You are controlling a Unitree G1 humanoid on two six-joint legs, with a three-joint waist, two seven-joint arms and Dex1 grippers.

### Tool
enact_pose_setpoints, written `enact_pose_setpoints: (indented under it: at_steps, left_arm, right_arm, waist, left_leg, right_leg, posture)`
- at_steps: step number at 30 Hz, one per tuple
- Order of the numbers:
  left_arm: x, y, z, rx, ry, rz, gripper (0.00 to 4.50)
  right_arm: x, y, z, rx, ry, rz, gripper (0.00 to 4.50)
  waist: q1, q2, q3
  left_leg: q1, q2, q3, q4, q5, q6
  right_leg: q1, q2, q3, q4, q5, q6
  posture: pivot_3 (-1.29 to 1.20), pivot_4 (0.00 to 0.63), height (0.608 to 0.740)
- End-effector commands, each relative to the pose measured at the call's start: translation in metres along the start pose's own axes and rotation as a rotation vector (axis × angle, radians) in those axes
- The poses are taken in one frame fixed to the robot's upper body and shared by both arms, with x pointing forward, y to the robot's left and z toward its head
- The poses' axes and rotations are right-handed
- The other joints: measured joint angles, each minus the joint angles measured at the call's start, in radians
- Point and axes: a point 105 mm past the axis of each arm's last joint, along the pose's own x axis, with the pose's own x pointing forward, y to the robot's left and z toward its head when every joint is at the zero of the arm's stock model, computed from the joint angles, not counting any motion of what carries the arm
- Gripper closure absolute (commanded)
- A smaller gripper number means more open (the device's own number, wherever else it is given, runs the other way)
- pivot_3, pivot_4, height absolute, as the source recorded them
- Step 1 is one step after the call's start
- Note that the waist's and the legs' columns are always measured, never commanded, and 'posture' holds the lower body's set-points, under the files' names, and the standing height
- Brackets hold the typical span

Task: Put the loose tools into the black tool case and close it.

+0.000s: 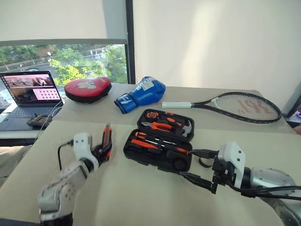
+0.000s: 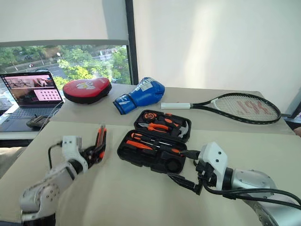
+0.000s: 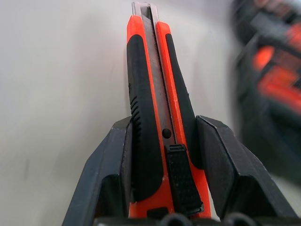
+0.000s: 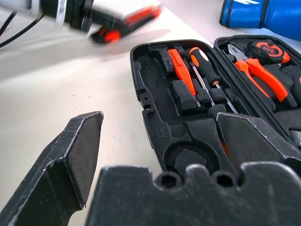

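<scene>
Left hand clamps the utility knife, just left of the open tool case on the counter. Right hand spread wide, empty, at the case's near edge.

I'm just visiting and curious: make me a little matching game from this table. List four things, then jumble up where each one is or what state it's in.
Things:
1. utility knife
2. black tool case
3. tennis racket
4. right gripper

States:
A. lying open on the table
B. open, holding nothing, beside the case
C. clamped in the left gripper
D. at the far side, right of the blue boxing glove

Pairs: 1-C, 2-A, 3-D, 4-B
</scene>
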Motion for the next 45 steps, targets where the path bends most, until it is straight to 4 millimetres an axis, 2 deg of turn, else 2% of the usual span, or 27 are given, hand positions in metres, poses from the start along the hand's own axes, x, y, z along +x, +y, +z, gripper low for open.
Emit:
enact_pose_setpoints:
  at_steps: [1,5,7,9,12,15,22,27,39,45]
  left_arm:
    - [0.015,-0.052,0.021,0.168,0.022,-0.496,2.87]
    - [0.033,-0.064,0.037,0.378,0.064,-0.807,2.87]
    - [0.037,-0.069,0.037,0.498,0.103,-0.962,2.87]
    - [0.034,-0.070,0.029,0.592,0.165,-1.120,2.87]
    - [0.035,-0.069,0.011,0.748,0.254,-1.237,2.87]
    - [0.042,-0.070,-0.005,0.852,0.316,-1.277,2.87]
    - [0.043,-0.072,-0.023,0.897,0.408,-1.325,2.87]
    - [0.042,-0.071,-0.028,0.935,0.418,-1.344,2.87]
    - [0.055,-0.072,-0.034,1.098,0.441,-1.365,2.87]
    - [0.055,-0.073,-0.035,1.096,0.443,-1.376,2.87]
  right_arm:
    - [-0.001,0.002,0.009,-0.041,-0.033,-0.025,0.00]
    - [-0.003,0.003,0.010,-0.049,-0.034,-0.050,0.00]
    - [-0.008,0.004,0.009,-0.047,-0.027,-0.072,0.00]
    - [-0.013,0.005,0.008,-0.046,-0.015,-0.089,0.00]
    - [-0.020,0.007,0.006,-0.038,-0.006,-0.130,0.00]
    - [-0.026,0.010,0.004,-0.028,0.004,-0.158,0.00]
    - [-0.040,0.024,0.004,0.000,0.016,-0.163,0.00]
    - [-0.044,0.028,0.007,0.005,0.010,-0.151,0.00]
    - [-0.046,0.025,0.007,-0.003,0.023,-0.140,0.00]
    - [-0.050,0.029,0.006,0.005,0.037,-0.155,0.00]
  waist:
    - [-0.004,0.000,0.000]
    - [-0.010,0.000,0.000]
    - [-0.009,-0.001,0.001]
    - [-0.009,-0.001,0.001]
    - [-0.015,-0.001,0.001]
    - [-0.013,-0.001,0.001]
    - [-0.010,-0.003,0.002]
    - [-0.011,-0.003,0.003]
    - [-0.009,-0.003,0.003]
    - [-0.010,-0.003,0.003]
  left_leg:
    - [-0.001,0.000,0.000,0.000,0.000,0.001]
    - [-0.002,-0.002,0.003,0.001,-0.001,0.002]
    - [-0.002,-0.002,0.003,0.001,-0.002,0.002]
    - [-0.005,-0.002,0.003,0.000,-0.001,0.002]
    - [-0.005,-0.002,0.005,0.000,-0.002,0.003]
    - [-0.006,-0.002,0.005,0.001,-0.004,0.005]
    - [-0.015,-0.001,0.004,0.014,-0.007,0.010]
    - [-0.016,-0.001,0.004,0.020,-0.008,0.013]
    - [-0.017,-0.001,0.004,0.023,-0.008,0.013]
    - [-0.019,-0.001,0.004,0.026,-0.009,0.015]
  right_leg:
    - [0.000,0.000,0.000,0.000,0.001,0.001]
    - [-0.001,0.003,-0.002,-0.002,0.002,0.004]
    - [-0.001,0.004,-0.003,-0.002,0.001,0.005]
    - [-0.004,0.005,-0.003,-0.003,0.001,0.005]
    - [-0.005,0.006,-0.002,-0.002,0.001,0.006]
    - [-0.007,0.005,-0.001,-0.001,0.001,0.008]
    - [-0.010,0.005,-0.001,0.001,0.003,0.012]
    - [-0.009,0.004,0.000,0.001,0.005,0.015]
    - [-0.009,0.005,0.000,0.002,0.006,0.016]
    - [-0.009,0.005,0.000,0.002,0.007,0.017]
  posture:
    - [0.00,0.150,0.740]
    - [0.00,0.150,0.740]
    - [0.00,0.150,0.740]
    - [0.00,0.150,0.740]
    - [0.00,0.150,0.740]
    - [0.00,0.150,0.740]
    - [0.00,0.150,0.740]
    - [0.00,0.150,0.740]
    - [0.00,0.150,0.740]
    - [0.00,0.150,0.740]
